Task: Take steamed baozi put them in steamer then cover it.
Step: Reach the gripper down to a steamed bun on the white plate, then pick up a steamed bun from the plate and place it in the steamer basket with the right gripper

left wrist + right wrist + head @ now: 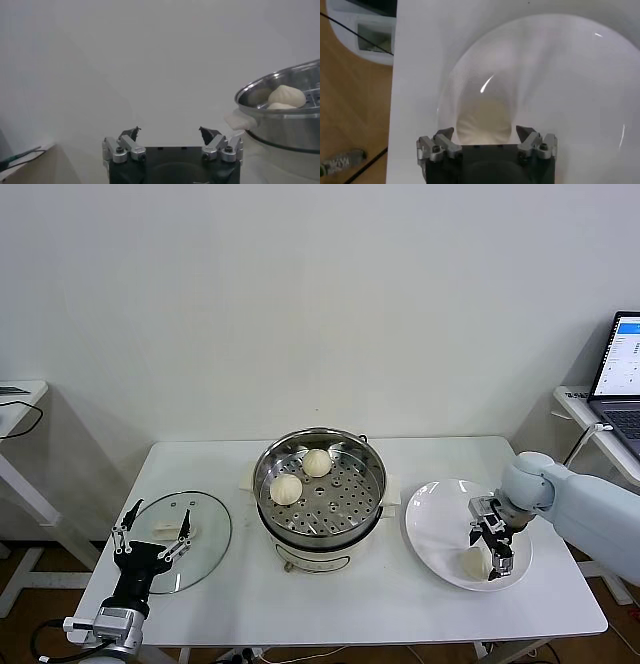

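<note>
Two baozi point(302, 475) already in steamer point(320, 490). Right tool point(491, 555) open around one on plate point(432, 529); left tool point(152, 536) open, idle. Cover point(184, 541) still on counter point(380, 596).

A laptop point(623, 374) beside the table point(400, 604) is cut off at the edge; the bun point(482, 120) on the plate point(570, 75) is blurred.

Head view high over table point(330, 604) — wrist views close, sharing steamer point(320, 489), plate point(440, 549).
</note>
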Motion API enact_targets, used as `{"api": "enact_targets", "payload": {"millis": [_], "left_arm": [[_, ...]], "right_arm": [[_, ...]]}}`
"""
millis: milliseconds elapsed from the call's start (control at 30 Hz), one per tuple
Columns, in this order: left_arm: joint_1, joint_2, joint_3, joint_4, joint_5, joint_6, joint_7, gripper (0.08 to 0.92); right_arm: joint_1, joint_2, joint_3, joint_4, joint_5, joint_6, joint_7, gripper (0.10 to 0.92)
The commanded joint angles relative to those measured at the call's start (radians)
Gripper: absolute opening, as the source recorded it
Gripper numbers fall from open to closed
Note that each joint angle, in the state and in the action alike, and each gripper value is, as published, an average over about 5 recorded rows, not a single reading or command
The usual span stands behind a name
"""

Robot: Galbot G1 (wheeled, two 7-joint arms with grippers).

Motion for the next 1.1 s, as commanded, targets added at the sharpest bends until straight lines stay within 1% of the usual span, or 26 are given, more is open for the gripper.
{"api": "enact_targets", "payload": {"millis": [33,167,333,467,567,767,967,1100], "left_arm": [[-0.002,-0.001,-0.001,0.006,0.0,0.0,0.001,0.823],[-0.007,0.0,0.0,0.01,0.0,0.001,0.001,0.823],[-0.011,-0.001,0.003,0.008,0.0,0.003,0.001,0.823],[-0.01,0.001,0.003,0.005,0.0,0.005,0.001,0.823],[-0.008,0.003,0.002,-0.001,0.0,0.008,0.0,0.823],[-0.004,0.006,0.004,-0.007,0.001,0.01,-0.001,0.823],[-0.006,0.005,0.009,-0.008,0.003,0.01,0.0,0.823],[-0.006,0.009,0.007,-0.011,0.003,0.01,0.001,0.823]], "right_arm": [[-0.021,0.012,0.014,-0.013,-0.017,0.003,0.002,0.778],[-0.022,0.014,0.017,-0.014,-0.018,0.004,0.0,0.703],[-0.017,0.01,0.023,-0.012,-0.01,0.004,0.0,0.688],[0.031,-0.008,0.018,-0.002,0.036,0.002,-0.007,0.687],[0.13,-0.027,-0.009,0.014,0.101,-0.003,-0.021,0.687],[0.435,-0.027,-0.136,0.035,0.227,0.002,-0.049,0.687],[0.716,0.046,-0.246,0.074,0.279,0.044,-0.052,0.687],[0.835,0.119,-0.318,0.108,0.28,0.121,-0.051,0.69]]}}
